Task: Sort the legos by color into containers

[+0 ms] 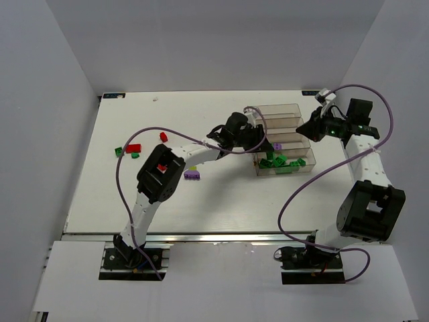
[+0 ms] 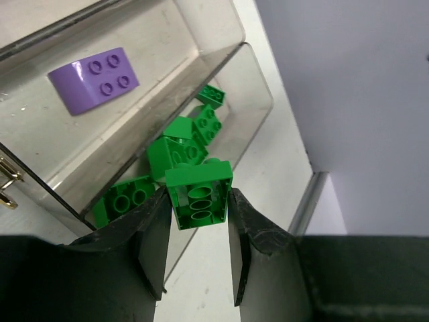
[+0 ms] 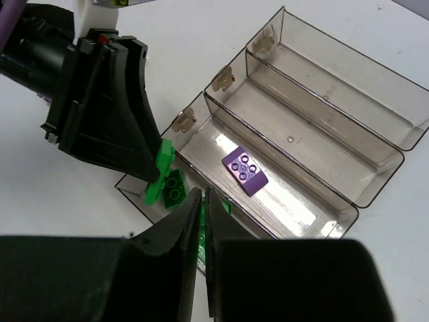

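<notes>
Top external view shows a white table [image 1: 221,201] closed in by plain pale walls [image 1: 67,67] on the left, right and far side, with a metal rail [image 1: 201,237] along its near edge. The containers [image 1: 278,113] stand at the far right. The left gripper [image 2: 199,199] is partly open, pinching one green brick [image 2: 198,180] above the nearest bin, where other green bricks [image 1: 281,163] lie. A purple brick [image 3: 245,170] lies in the next bin. The right gripper [image 3: 203,198] hovers by the bins' right side, jaws almost together; whether they pinch anything I cannot tell. Loose bricks [image 1: 133,148] lie far left.
</notes>
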Robot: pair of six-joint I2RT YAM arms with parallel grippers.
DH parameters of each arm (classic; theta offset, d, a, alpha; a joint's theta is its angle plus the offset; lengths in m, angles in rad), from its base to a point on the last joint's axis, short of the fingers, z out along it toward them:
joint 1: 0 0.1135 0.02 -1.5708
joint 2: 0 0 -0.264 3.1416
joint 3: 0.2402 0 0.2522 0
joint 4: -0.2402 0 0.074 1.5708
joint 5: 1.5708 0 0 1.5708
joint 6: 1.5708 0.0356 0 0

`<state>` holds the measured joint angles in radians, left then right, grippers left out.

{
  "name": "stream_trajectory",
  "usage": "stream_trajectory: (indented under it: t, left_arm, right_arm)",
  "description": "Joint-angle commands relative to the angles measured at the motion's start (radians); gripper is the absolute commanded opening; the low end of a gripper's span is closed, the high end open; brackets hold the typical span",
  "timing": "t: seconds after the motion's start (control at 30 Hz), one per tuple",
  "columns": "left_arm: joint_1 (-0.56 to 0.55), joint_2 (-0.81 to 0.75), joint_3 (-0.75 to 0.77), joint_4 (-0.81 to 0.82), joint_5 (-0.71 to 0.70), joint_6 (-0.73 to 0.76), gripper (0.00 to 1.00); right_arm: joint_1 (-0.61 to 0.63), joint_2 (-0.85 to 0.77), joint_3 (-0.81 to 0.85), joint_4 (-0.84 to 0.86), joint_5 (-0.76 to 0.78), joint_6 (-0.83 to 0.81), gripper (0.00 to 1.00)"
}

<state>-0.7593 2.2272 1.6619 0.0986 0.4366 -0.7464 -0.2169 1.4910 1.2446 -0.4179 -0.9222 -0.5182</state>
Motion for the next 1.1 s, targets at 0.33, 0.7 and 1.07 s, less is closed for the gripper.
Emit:
stream_trajectory:
  t: [0.33,0.7,1.07]
  left_arm:
    - [-0.051,0.023,0.142,-0.237,-0.160,0.102,0.55]
    - [-0.046,-0.127,0.104,-0.229,-0.214,0.142,0.62]
    - [0.266,-0.717,-0.513,-0.184,-0.358,0.050,0.16]
  right_arm:
    - [-0.006,-0.032,-0.027,0.054,-0.053,0.052,0.20]
    - [-0.001,-0.054,0.001,-0.050,-0.122,-0.071,0.53]
    - [0.189,-0.120,-0.120,-0.061,-0.023,-0.186,0.88]
